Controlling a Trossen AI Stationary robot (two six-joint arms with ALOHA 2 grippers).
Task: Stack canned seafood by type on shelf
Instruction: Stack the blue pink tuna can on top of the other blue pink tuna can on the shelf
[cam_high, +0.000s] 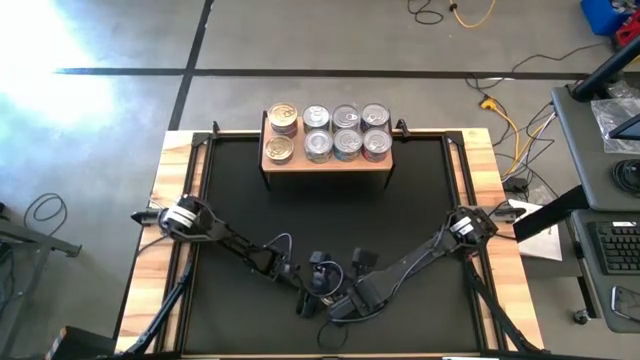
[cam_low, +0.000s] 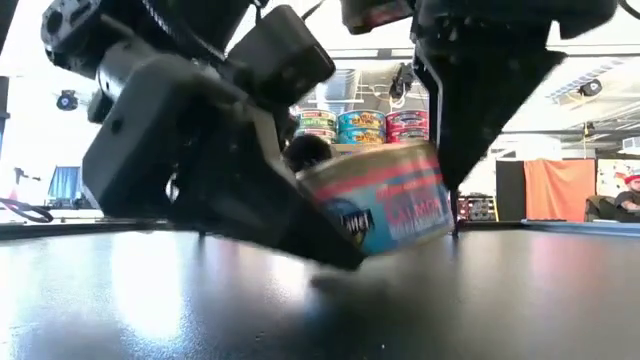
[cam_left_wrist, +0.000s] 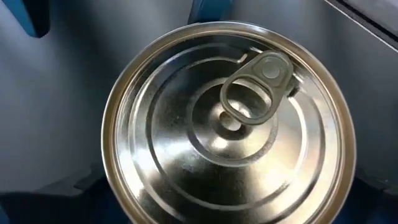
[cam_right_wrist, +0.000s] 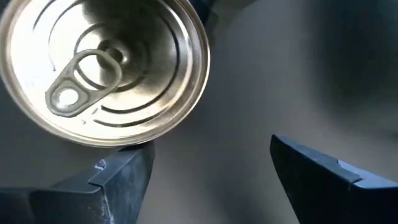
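1. A silver-lidded can (cam_low: 385, 205) with a red and blue label is seen tilted just above the black table (cam_high: 240, 210), near its front edge.
2. It is clamped in the left gripper (cam_high: 318, 283).
3. The right gripper (cam_right_wrist: 211, 168) is spread, nothing between its fingers, just beside that can.
4. More than eight cans (cam_high: 330, 131) are stood on the shelf (cam_high: 325, 160) at the far edge.

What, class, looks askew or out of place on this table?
One can near the table's front edge is tilted, not flat, between the left gripper and the right gripper. The cans on the shelf sit upright in neat rows; nothing looks spilled or damaged.
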